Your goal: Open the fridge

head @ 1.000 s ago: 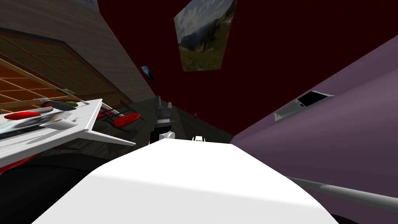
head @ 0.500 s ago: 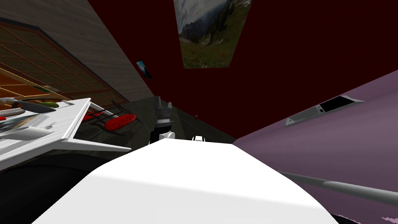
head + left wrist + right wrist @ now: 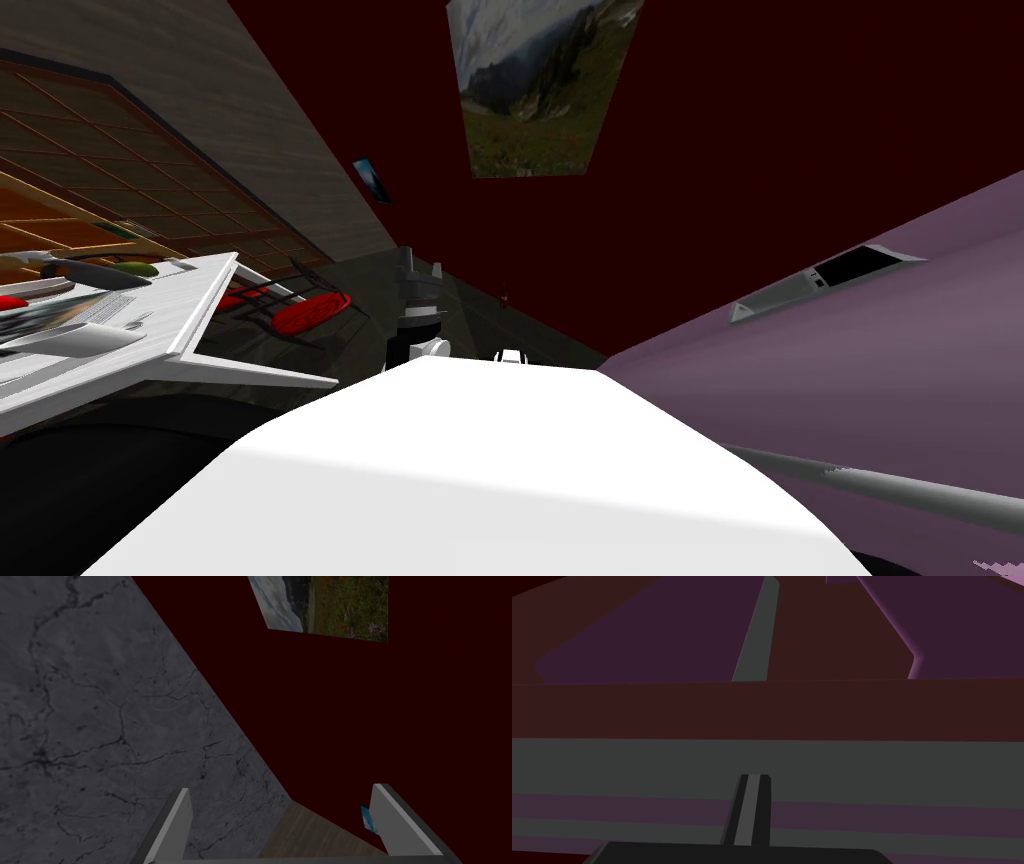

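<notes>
**Fridge.** There is one large purple box-shaped fridge (image 3: 850, 380), close on the robot's right. Its face takes the right side of the head view. That face carries one long grey bar handle (image 3: 900, 488) at the end nearer the robot. Further along it has one grey-framed dispenser recess (image 3: 835, 277) with a black inside.

**Right arm.** The right pincer (image 3: 752, 777) is narrow: its two fingers lie pressed together with nothing between them. It points at the purple face from close by. The tips overlap one broad grey band (image 3: 862, 766) that runs across the wrist view; whether they touch it cannot be told. Beyond the band, one narrower grey strip (image 3: 757, 631) runs away over the purple.

**Left arm.** The left pincer (image 3: 281, 788) is wide and empty, its two fingers well apart. In the head view it stands over the dark marbled floor (image 3: 90, 716), between fridge and tabletop and well apart from the fridge.

**Surroundings.**
- One dark red wall (image 3: 700, 150) carries two pictures: one large landscape painting (image 3: 540, 85) and one small blue picture (image 3: 372, 180).
- On the robot's left is one white tabletop (image 3: 200, 300) with several items too small to name.
- Just beside the tabletop are two red chair seats (image 3: 305, 315).
</notes>
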